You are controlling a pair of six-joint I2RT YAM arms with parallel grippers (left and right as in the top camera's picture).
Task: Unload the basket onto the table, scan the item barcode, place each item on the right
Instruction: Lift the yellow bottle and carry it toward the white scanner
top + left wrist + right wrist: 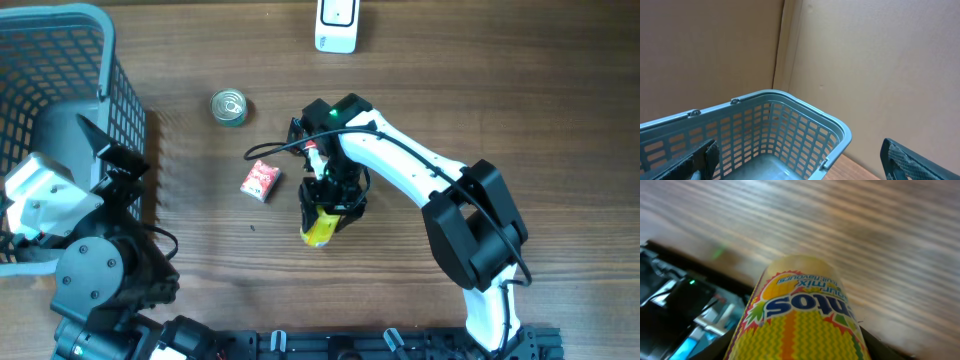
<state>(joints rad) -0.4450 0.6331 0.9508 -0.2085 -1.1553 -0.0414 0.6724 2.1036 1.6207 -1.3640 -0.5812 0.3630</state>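
Note:
A yellow Mentos fruit-mix tub (318, 229) (800, 315) fills the right wrist view, its label upside down to the camera. My right gripper (327, 210) (802, 350) is shut on it, holding it above the wooden table near the middle. No barcode shows on the tub's visible side. A white scanner (336, 25) stands at the table's far edge. My left gripper (115, 160) (800, 160) is open at the left, over the blue basket (790, 130), with nothing between its fingers (910, 160).
A small green tin can (229, 107) and a red-and-white packet (260, 180) lie left of the held tub. The blue mesh basket (60, 60) takes up the far left corner. A black rail (400, 345) runs along the near edge.

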